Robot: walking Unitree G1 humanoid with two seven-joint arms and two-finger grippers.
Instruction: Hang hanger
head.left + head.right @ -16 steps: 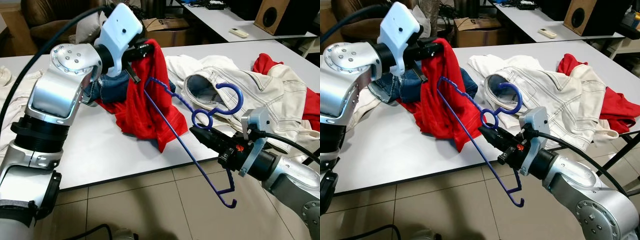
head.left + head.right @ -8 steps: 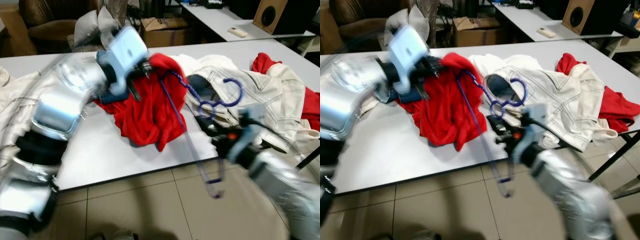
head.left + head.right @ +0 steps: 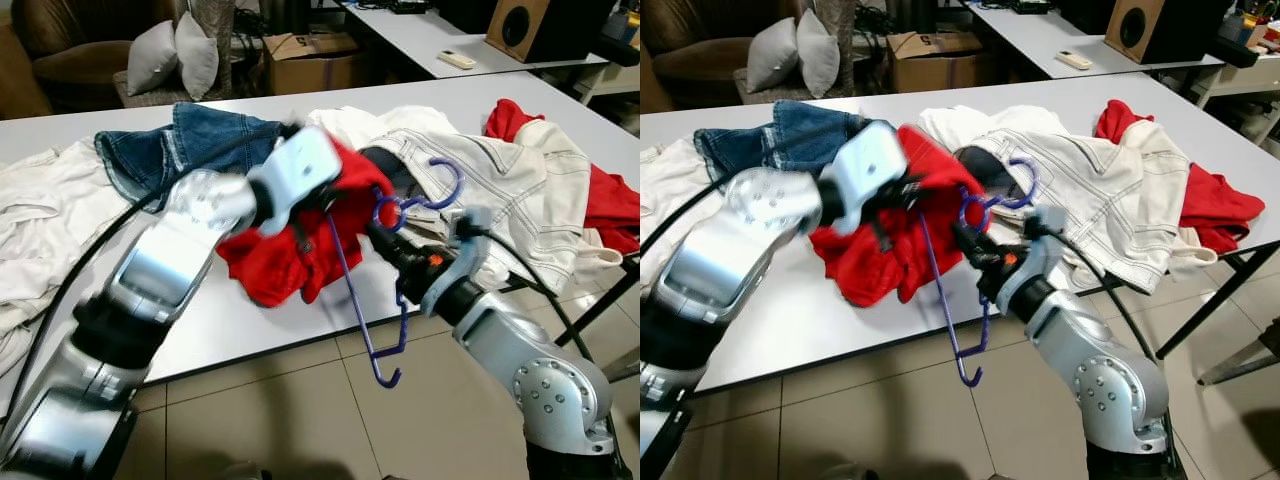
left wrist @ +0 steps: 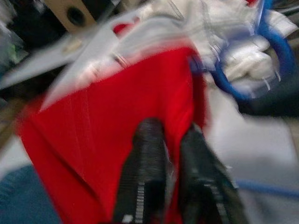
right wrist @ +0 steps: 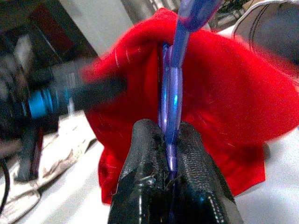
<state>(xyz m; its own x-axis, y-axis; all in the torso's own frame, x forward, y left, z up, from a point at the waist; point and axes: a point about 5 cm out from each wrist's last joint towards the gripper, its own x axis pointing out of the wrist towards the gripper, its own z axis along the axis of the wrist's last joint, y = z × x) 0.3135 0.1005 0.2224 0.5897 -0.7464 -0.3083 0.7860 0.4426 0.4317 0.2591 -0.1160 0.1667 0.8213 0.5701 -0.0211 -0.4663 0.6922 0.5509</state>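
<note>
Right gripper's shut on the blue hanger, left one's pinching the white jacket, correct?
Not quite. The left gripper pinches the red garment, not the white jacket; the left wrist view shows it. The right gripper is indeed shut on the blue hanger.

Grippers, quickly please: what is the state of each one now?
Left gripper: closed on the red garment.
Right gripper: closed on the blue hanger.
</note>
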